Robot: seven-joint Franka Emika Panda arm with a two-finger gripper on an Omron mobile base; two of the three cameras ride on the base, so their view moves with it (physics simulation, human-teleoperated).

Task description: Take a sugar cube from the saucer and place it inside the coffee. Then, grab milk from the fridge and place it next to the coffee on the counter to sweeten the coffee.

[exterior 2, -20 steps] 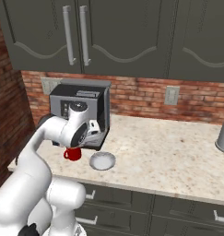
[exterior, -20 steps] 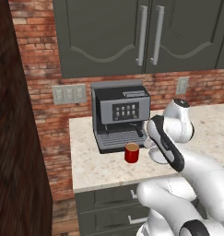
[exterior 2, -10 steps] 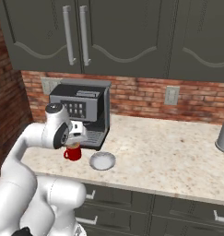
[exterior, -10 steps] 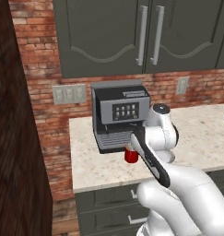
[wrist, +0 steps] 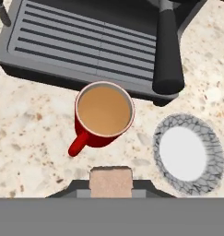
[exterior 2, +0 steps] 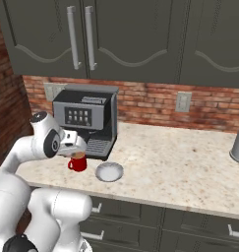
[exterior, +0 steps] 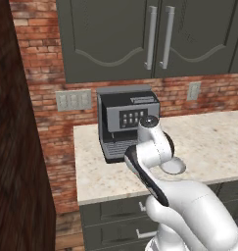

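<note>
At left end of the counter (exterior 2: 190, 162), just in front of the coffee machine (exterior 2: 89, 120), the gripper (wrist: 110, 184) hangs above the work area, facing down. Jaws are narrow, clamped on the sugar cube (wrist: 110, 180); cube sits between the tips at bottom centre of hand view.

Layout, hand view:
- Coffee (wrist: 104, 115): red mug, upright, filled w/ tan liquid, standing right at the front lip of the machine's drip tray (wrist: 81, 44). Handle points toward bottom-left of that view.
- Saucer (wrist: 189, 154): beside the mug, apart from it, dish bare. In right base view the saucer (exterior 2: 109, 172) lies to the mug's right, nearer the counter's front edge.
- Portafilter (wrist: 168, 50): juts out over the tray edge, between mug and saucer but further back.

Key relation: the mug mouth lies straight up-frame from the held cube, i.e. ahead of the gripper toward the machine. Cube is not yet over the rim; it shows over bare counter just short of the mug wall. In right base view the gripper (exterior 2: 75, 145) sits just above and left of the coffee (exterior 2: 78, 162).

Judgement: next move needs a short advance toward the machine to centre the cube over the liquid, then release. Mouth is wide vs. cube, so margin is good. Milk step not begun.
</note>
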